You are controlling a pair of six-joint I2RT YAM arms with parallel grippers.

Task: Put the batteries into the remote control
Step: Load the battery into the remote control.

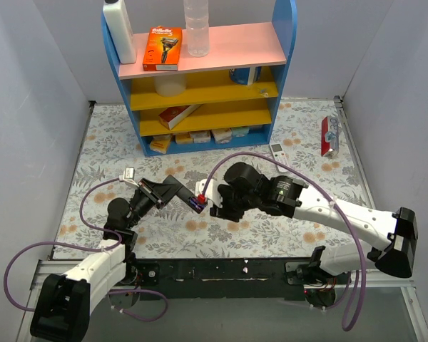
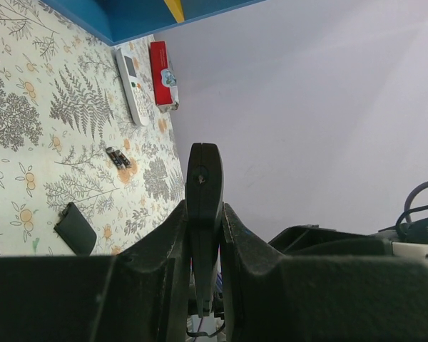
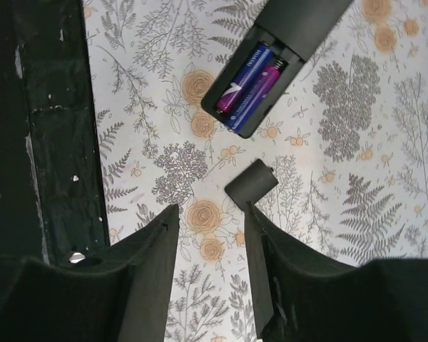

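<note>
My left gripper (image 1: 170, 189) (image 2: 204, 214) is shut on a black remote control (image 1: 185, 197) (image 2: 203, 171) and holds it edge-on above the mat. In the right wrist view the remote (image 3: 292, 21) shows its open compartment with two purple-blue batteries (image 3: 251, 80) lying side by side in it. My right gripper (image 1: 217, 206) (image 3: 210, 210) is open and empty, just beside the remote's open end. The black battery cover (image 3: 251, 184) (image 2: 75, 228) lies on the mat by my right fingertip. Two more batteries (image 2: 118, 158) lie loose on the mat.
A white remote (image 1: 278, 150) (image 2: 133, 85) and a red pack (image 1: 329, 135) (image 2: 162, 75) lie at the far right. A blue shelf unit (image 1: 200, 78) with boxes and bottles stands at the back. Grey walls enclose the floral mat (image 1: 100, 149).
</note>
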